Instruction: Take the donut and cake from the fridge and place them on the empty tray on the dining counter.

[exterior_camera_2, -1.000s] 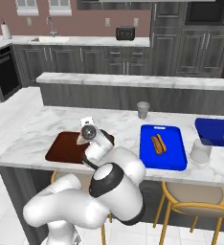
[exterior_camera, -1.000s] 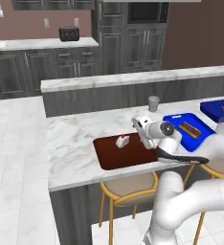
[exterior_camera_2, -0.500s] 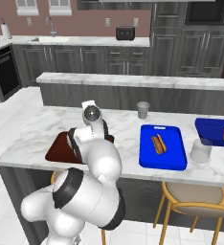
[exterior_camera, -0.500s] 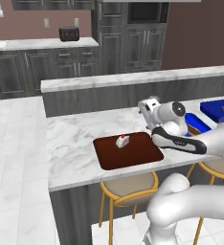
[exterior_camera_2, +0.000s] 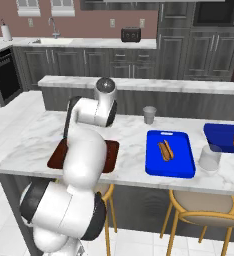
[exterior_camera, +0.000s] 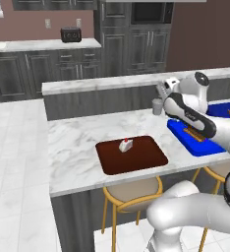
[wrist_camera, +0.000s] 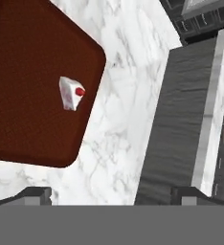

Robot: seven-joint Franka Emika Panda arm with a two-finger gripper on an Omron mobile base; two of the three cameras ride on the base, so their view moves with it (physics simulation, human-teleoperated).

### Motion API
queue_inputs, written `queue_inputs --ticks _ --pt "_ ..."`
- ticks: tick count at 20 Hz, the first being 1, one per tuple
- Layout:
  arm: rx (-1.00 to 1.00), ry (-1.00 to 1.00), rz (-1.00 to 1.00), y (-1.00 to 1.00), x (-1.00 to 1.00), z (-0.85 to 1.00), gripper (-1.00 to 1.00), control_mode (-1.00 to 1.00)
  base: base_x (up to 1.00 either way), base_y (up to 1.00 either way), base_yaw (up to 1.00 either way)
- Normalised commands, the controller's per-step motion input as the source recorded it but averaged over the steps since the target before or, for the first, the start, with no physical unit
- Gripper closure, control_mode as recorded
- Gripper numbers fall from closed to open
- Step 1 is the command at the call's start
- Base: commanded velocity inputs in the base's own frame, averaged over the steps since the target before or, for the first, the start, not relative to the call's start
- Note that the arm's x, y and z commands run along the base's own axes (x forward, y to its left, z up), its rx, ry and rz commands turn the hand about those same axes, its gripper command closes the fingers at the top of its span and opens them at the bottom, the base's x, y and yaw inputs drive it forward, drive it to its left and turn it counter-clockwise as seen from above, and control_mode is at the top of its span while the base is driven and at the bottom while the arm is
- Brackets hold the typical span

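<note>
Above the table [exterior_camera: 77, 147], near its raised back ledge, the tool [exterior_camera: 161, 89] hangs with its fingers spread wide apart, holding nothing. Below it, well apart, a white cake [exterior_camera: 125, 144] wedge with a red top sits on the brown tray [exterior_camera: 141, 160], near the tray's back edge. To the right, a grey cup [exterior_camera_2: 149, 114] stands beside a blue tray [exterior_camera_2: 181, 162] carrying a hot dog [exterior_camera_2: 164, 150].
</note>
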Motion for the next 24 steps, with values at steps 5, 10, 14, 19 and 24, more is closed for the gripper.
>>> queue_inputs --ticks 5,10,14,19,24 --pt "-0.05 0.17 -0.25 -0.04 -0.48 0.86 -1.0 -1.0 0.0 0.0 0.0" --pt "0.06 -0.05 -0.54 0.08 -0.78 0.07 -1.0 -1.0 0.0 0.0 0.0" --pt "0.23 -0.28 -0.48 0.29 -1.0 -0.07 -1.0 -1.0 0.0 0.0 0.0" --pt "0.32 -0.27 -0.53 0.19 -0.98 0.0 -1.0 -1.0 0.0 0.0 0.0" --pt "0.46 -0.25 -0.55 0.28 -0.85 0.0 -1.0 -1.0 0.0 0.0 0.0"
